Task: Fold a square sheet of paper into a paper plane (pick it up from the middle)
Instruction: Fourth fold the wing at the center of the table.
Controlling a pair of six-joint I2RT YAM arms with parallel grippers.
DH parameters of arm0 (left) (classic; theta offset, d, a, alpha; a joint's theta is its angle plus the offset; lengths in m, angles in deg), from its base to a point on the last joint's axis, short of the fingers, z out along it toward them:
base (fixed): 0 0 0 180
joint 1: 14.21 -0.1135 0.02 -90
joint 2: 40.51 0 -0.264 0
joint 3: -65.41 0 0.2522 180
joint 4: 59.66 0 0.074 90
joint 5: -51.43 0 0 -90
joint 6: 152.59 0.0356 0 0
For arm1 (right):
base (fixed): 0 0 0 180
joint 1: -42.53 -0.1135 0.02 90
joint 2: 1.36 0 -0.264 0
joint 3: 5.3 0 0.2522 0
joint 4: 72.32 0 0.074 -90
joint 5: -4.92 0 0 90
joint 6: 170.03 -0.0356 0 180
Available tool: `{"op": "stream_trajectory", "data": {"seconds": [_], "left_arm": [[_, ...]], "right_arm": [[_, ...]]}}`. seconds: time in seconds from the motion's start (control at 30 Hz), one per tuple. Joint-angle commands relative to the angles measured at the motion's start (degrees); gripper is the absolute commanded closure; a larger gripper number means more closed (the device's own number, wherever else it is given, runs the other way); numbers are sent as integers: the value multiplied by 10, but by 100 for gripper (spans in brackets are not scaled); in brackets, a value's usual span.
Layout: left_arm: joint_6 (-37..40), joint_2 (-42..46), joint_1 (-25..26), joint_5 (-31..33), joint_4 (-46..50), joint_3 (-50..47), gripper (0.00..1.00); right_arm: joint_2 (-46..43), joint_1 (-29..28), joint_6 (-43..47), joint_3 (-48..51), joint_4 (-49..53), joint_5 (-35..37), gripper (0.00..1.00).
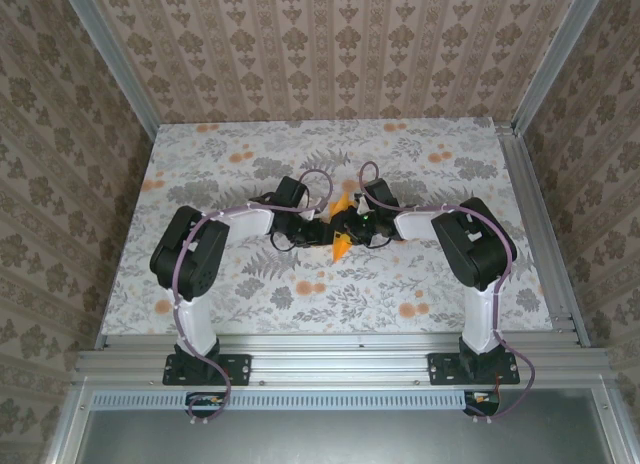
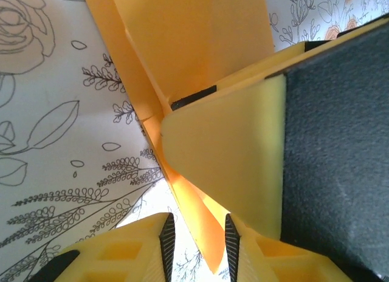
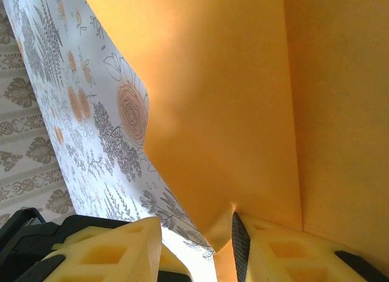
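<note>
Orange paper [image 1: 340,246], creased into a narrow wedge, apparently on edge at mid-table on the grey floral cloth [image 1: 250,294], sandwiched between two robot claws. Runs far-to-near in the overhead view, pointed end toward the arm bases. Passes edge-on through the left gripper [image 2: 197,242], jaws parted, with bare cloth visible between paper and one pad [image 2: 167,236], so no pinch there. Drops a folded corner against one pad [image 3: 240,239] of the right gripper [image 3: 194,245], likewise spread, with a wide gap to the opposite finger. Sits equally near both arms: left claw at the left face, right claw at the right face, with fingertips close across the crease. Appears mid-fold, more folded sheet than finished dart. Probably calls next for a squeeze straight across the sheet, at right angles to the long axis, with no reach needed from either arm. Could slip or flop sideways meanwhile, judging by the loose jaws. Leaves open cloth on every side, well apart from the metal rails [image 1: 537,234] and papered walls [image 1: 330,54].
</note>
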Motion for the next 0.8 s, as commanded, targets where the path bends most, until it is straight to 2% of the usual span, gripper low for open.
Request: {"op": "stream_trajectory", "data": {"seconds": [0.0, 0.33, 0.47, 0.77], "left_arm": [[-28, -16, 5, 1, -54, 6, 68], [-37, -39, 15, 13, -64, 15, 74], [-21, -47, 19, 35, -40, 22, 80], [17, -66, 35, 90, 13, 45, 85]], "right_arm": [[-4, -3, -16, 18, 13, 6, 61], [-4, -3, -32, 22, -3, -2, 64], [-4, -3, -34, 27, -7, -3, 65], [-8, -3, -34, 29, -9, -3, 65]]}}
